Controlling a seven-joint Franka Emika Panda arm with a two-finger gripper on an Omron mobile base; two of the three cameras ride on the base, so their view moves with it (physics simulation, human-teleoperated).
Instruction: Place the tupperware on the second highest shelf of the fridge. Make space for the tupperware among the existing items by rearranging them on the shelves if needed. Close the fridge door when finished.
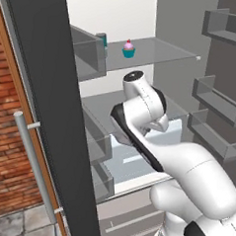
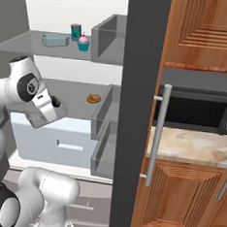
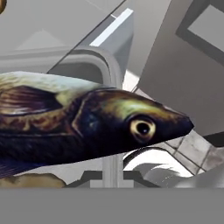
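1. Hand state. In the right base view the hand (image 2: 55, 102) sat at the end of the bent arm, at about 9 o'clock in the frame, inside the open fridge (image 2: 135, 112) and just above the second highest shelf (image 2: 77, 101). I read the hand as clenched, jaws closed on the tupperware's rim.

2. Hand view. A fish (image 3: 100, 127), dark with a yellow-ringed eye, lay across the frame just above the fingertips (image 3: 92, 176), its head pointing to 3 o'clock. The clenched jaws gripped the tupperware's rim, not the fish.

3. Task item. The tupperware (image 2: 55, 40) was in the hand, with the fish inside it. It was not on the second highest shelf.

4. Neighbouring items. A dark teal can (image 2: 76, 32) stood just beside another dish on the top shelf, at its 2 o'clock. A pink-frosted cupcake (image 2: 83, 42) stood at that dish's 3 o'clock, close to the can. In the left base view I saw both on the same shelf, near 12 o'clock.

5. Second highest shelf. A small brown round piece (image 2: 93, 98) lay on it, at the hand's 3 o'clock and apart from it.

6. Door. The fridge door (image 1: 51, 119) stood open, its edge toward the camera.
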